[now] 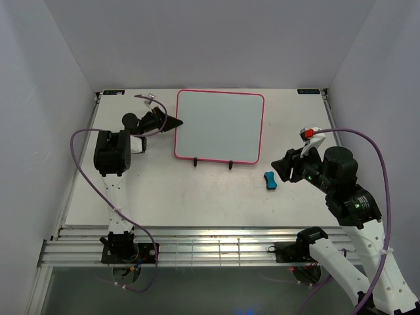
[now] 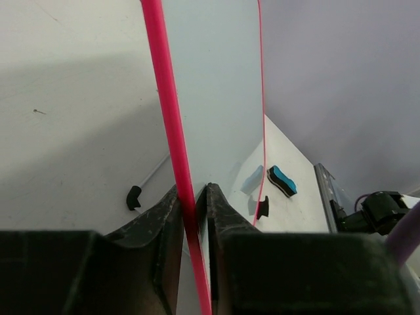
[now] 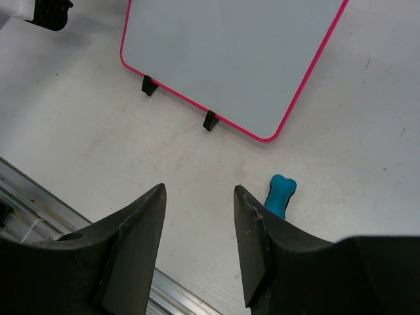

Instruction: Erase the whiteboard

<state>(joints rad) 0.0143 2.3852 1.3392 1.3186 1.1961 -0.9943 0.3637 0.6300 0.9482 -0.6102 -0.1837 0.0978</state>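
Whiteboard (image 1: pixel 220 125) toward the far middle of the table (image 1: pixel 164 197), largest loose thing there, thin pink-red frame with rounded corners round a glossy white face. Propped on a thin grey metal stand (image 1: pixel 195 161), two small black feet poking out under the near edge. Left gripper (image 1: pixel 176 123) at the board's left edge, jaws opening round the pink frame; in the left wrist view one dark finger (image 2: pixel 164 226) on either side of the rim. Left arm bent, reaching in from the near left. Small blue bone-shaped eraser (image 1: pixel 270 180) flat on the table, just off the board's near right corner, apart from the frame and from both grippers. Right gripper (image 1: pixel 281 169) above the table just right of the eraser, jaws apart, only bare tabletop in the gap, gripping nothing. Eraser off to one side of the fingers (image 3: pixel 252 236) in the right wrist view, not between them.
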